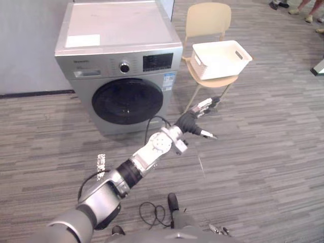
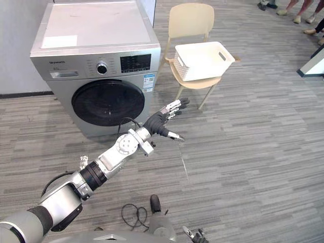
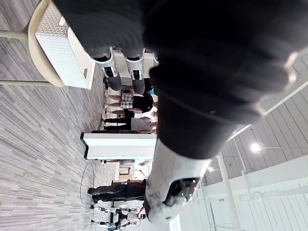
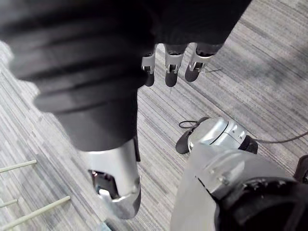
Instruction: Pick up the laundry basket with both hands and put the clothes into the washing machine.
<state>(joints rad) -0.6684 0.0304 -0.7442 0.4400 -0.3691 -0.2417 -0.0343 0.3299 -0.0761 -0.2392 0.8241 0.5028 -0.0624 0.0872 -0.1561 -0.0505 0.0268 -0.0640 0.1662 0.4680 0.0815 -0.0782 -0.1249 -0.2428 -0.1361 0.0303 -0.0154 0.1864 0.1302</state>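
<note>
A white laundry basket [image 1: 220,58] with handle slots sits on the seat of a beige chair [image 1: 207,20], to the right of a silver washing machine [image 1: 119,61]. The machine's round dark door [image 1: 127,101] is closed. My left hand [image 1: 195,119] reaches out over the floor, below and left of the chair, a short way from the basket. Its fingers are spread straight and hold nothing. In the left wrist view the basket [image 3: 62,48] lies to the left of the fingers. My right hand [image 4: 168,67] hangs low over the floor, fingers relaxed and empty.
Grey striped flooring [image 1: 263,152] spreads around the machine and chair. Several people's feet [image 1: 304,10] stand at the far right back. A white panel with a dark base [image 1: 319,66] juts in at the right edge. A grey wall [image 1: 25,45] is left of the machine.
</note>
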